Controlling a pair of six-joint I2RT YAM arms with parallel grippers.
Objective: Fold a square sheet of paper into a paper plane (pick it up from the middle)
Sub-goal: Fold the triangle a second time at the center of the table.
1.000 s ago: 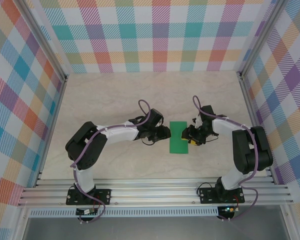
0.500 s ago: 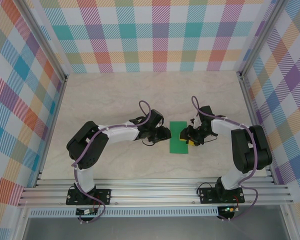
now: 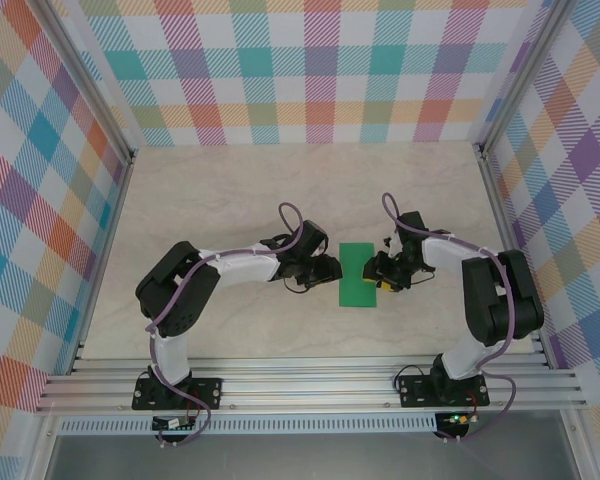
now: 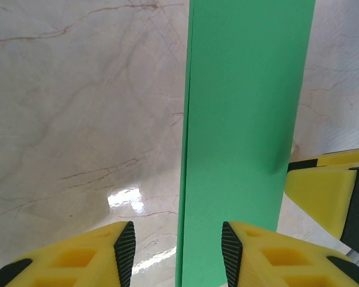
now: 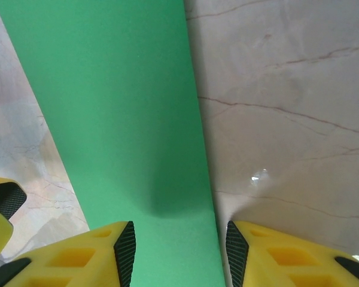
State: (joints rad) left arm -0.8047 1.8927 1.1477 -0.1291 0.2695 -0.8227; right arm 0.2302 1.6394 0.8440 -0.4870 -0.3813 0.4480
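Paper [image 3: 358,276]: folded rectangle, flat on table [image 3: 230,200] | jaws: both open

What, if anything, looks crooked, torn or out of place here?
Nothing stands out. The green paper lies flat on the table, a clean rectangle, with the left gripper and right gripper open at its sides.

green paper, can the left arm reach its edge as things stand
Probably yes. The left gripper sits open right at the green paper edge, one finger over the sheet, one over bare table, nothing between. The right gripper is at the opposite edge.
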